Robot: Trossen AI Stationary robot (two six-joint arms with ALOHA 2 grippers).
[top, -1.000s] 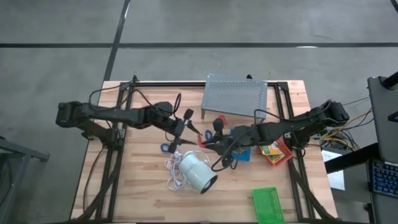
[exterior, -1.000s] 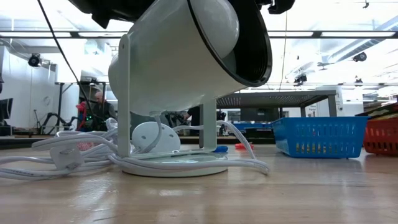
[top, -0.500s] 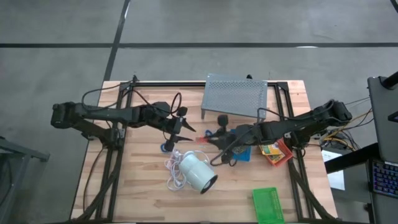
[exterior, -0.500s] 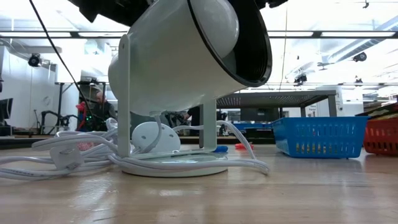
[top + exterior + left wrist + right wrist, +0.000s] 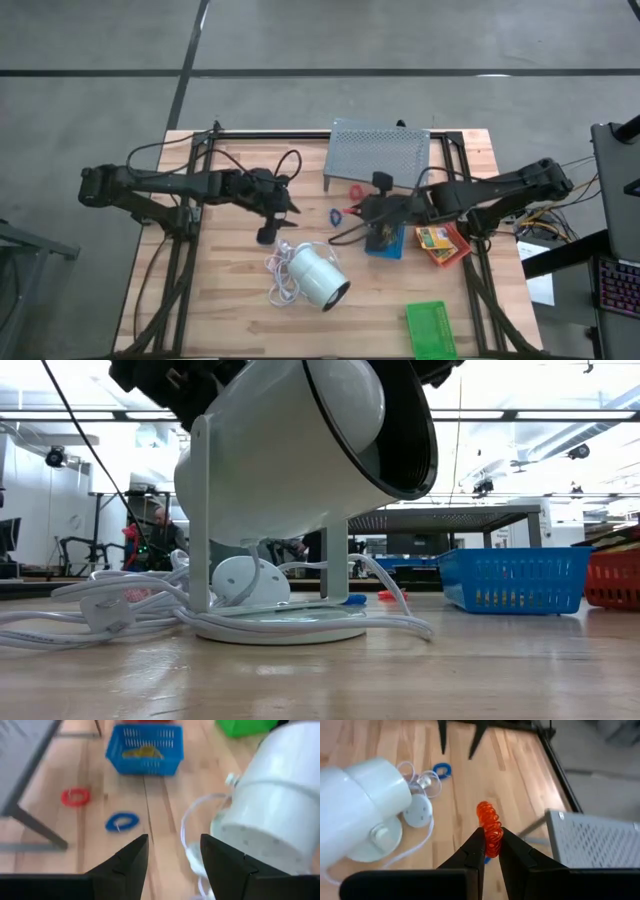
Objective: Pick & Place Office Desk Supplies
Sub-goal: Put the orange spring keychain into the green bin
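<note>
Right gripper (image 5: 490, 851) withdrawn, coil (image 5: 490, 827) half-hidden

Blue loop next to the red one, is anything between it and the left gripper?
Nothing visible. The left gripper, open, has only bare table between it and the blue loop; the white lamp sits off to one side.

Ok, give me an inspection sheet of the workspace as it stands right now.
Surface: wooden table.
Job's things: blue tray holding tan bands; red tray; green tray; red loop and blue loop lying loose.
Clutter: white lamp; grey perforated stand.
Grippers: left gripper open, empty; right gripper shut on orange coiled loop.
Cables: lamp's white cord.
Surroundings: a person far behind.
</note>
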